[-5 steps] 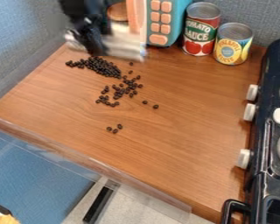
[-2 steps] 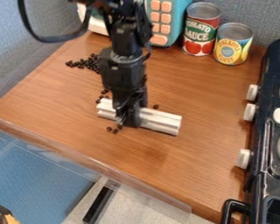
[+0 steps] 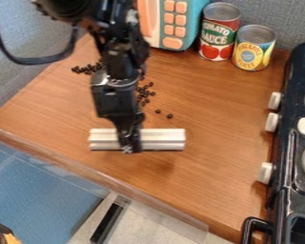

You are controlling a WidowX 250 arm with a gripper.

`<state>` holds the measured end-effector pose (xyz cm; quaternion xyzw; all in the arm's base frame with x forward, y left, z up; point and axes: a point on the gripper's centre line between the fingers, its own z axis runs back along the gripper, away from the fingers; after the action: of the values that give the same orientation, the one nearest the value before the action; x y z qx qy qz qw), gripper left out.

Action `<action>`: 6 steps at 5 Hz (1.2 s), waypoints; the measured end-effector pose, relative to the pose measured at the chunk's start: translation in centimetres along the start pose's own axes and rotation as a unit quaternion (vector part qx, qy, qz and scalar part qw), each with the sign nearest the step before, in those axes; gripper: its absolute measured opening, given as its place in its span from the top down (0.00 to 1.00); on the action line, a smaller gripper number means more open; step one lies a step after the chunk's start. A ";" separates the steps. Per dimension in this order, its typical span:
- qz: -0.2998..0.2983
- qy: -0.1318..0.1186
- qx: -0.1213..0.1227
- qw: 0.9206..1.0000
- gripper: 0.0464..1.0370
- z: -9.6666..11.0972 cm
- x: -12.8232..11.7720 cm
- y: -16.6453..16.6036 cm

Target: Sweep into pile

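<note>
The black gripper (image 3: 129, 143) hangs over the middle of the wooden counter, left of centre, shut on a pale ribbed bar (image 3: 163, 139) that sticks out to both sides of it. Behind the arm lie dark beans: a cluster (image 3: 87, 68) at the back left, partly hidden by the arm, and a looser group (image 3: 144, 93) just right of the arm. Two single beans (image 3: 164, 114) rest apart, behind the bar's right half. The spot around the bar's left half is partly covered by the bar and gripper.
A teal and orange toy microwave (image 3: 175, 24), a red tomato can (image 3: 218, 31) and a yellow can (image 3: 254, 47) stand along the back. The black stove (image 3: 295, 162) with white knobs borders the right. A clear strip edges the counter (image 3: 199, 181) in front.
From the back left, the gripper has come forward over the counter with the bar. Since the middle frame the bar has shifted slightly left and turned level across the view.
</note>
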<state>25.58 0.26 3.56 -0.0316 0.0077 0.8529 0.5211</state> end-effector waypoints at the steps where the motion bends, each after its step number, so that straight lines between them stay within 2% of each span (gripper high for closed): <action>1: 0.047 0.006 0.007 0.999 0.66 0.1 0.9 0.0; 2: 0.066 0.006 0.002 0.998 0.66 0.0 1.8 -0.6; 4: 0.055 -0.016 0.011 0.998 0.66 -2.3 2.4 -0.7; 6: 0.052 -0.022 0.010 0.998 0.66 -2.7 2.2 -1.4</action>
<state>25.98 2.70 0.73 -0.0073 0.0063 0.8791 0.4766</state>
